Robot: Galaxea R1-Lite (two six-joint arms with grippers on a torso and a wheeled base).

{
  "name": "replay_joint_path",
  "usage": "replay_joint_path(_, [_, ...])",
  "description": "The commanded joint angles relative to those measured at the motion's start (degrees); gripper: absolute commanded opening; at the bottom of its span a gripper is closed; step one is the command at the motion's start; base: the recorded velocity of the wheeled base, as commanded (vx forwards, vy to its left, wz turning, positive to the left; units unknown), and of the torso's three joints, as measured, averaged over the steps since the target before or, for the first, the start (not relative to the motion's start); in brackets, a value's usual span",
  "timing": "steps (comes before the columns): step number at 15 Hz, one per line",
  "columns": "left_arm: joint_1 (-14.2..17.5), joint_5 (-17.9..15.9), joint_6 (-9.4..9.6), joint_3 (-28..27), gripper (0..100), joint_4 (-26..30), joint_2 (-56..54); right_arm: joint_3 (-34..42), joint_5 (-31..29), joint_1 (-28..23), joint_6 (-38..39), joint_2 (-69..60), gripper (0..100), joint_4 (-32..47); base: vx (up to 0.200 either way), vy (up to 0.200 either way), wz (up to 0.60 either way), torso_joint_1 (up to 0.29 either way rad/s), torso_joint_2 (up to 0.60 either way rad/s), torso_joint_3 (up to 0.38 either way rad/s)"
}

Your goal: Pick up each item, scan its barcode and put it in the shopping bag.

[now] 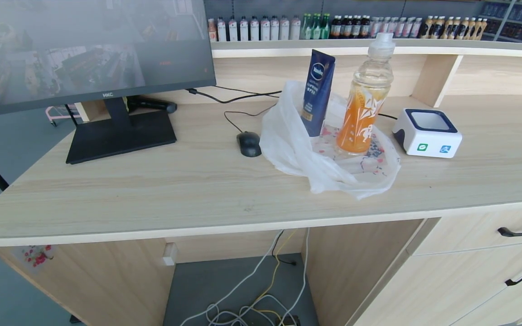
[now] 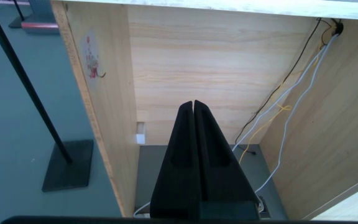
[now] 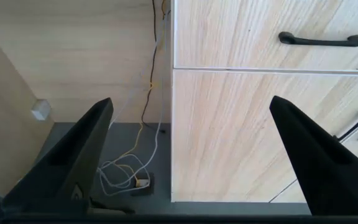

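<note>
White shopping bag (image 1: 288,151) holds bottle (image 1: 364,106), tube (image 1: 317,90); right tool (image 3: 191,104) gapes.

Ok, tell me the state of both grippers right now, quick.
Left gripper: shut, holding nothing.
Right gripper: open, holding nothing.

Head view looks down on counter (image 1: 188,190); low wrist views share cables (image 3: 120,168).

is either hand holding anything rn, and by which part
Nothing is held. The left hand is shut with nothing between its fingers; the right hand is open and empty.
</note>
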Motion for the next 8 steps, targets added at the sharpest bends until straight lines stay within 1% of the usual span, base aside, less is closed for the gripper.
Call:
replay_joint_path(1, [0.01, 0.00, 0.02, 0.00, 0, 0.00, -0.02, 0.02, -0.22, -0.15, -0.80, -0.16, 100, 0.11, 0.000, 0.000, 0.00, 0.000, 0.00, 0.000])
replay_joint_path(2, [0.01, 0.00, 0.02, 0.00, 0, 0.00, -0.02, 0.02, -1.37, -0.15, -0.71, -0.16, 100, 4.59, 0.000, 0.000, 0.00, 0.000, 0.00, 0.000])
replay_joint_path(3, [0.01, 0.00, -0.07, 0.00, 0, 0.00, -0.02, -0.24, -2.33, -0.15, 0.69, -0.07, 100, 5.74, 0.000, 0.000, 0.00, 0.000, 0.00, 0.000])
replay_joint_path(5, [0.01, 0.00, -0.07, 0.00, 0, 0.00, -0.02, -0.06, -2.69, 0.03, 1.31, -0.33, 100, 5.12, 0.000, 0.000, 0.00, 0.000, 0.00, 0.000])
replay_joint_path(7, [0.01, 0.00, -0.16, 0.00, 0, 0.00, -0.02, -0.06, -3.56, 2.49, 2.36, -4.02, 100, 5.12, 0.000, 0.000, 0.00, 0.000, 0.00, 0.000])
replay_joint_path(8, [0.01, 0.00, -0.25, 0.00, 0, 0.00, -0.02, -0.06, -3.65, 2.76, 2.63, -4.38, 100, 5.21, -0.200, 0.000, 0.00, 0.002, 0.00, -0.002])
